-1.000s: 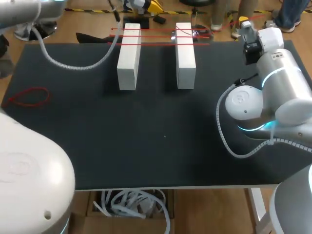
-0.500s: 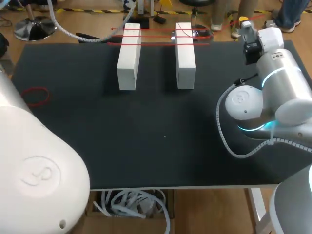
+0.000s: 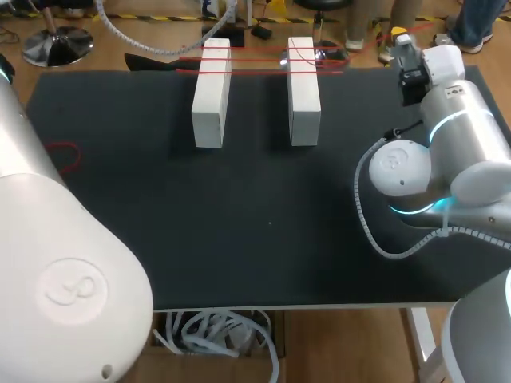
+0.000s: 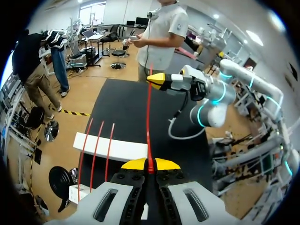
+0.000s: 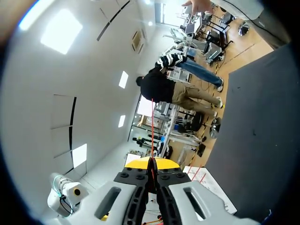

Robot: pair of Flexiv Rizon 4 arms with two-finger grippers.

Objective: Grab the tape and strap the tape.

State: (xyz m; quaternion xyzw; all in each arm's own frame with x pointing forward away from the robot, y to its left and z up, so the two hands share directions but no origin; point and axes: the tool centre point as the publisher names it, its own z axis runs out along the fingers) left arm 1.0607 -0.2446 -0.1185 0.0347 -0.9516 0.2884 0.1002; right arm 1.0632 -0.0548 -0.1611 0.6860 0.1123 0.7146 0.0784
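Currently left gripper (image 4: 150, 165) and right gripper (image 5: 151, 163) are each clamping closed on the red tape (image 4: 148, 122), hanging slack between them (above a white block (image 4: 112, 149)); overpulling risks it snapping or slipping out.

Robotics lab: robot arms (image 3: 455, 144) at a black table (image 3: 239, 231).

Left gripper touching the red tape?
Touching. The left wrist view shows the left gripper shut on the red tape, pinched from both sides, and the tape runs slack ahead from between its yellow tips.
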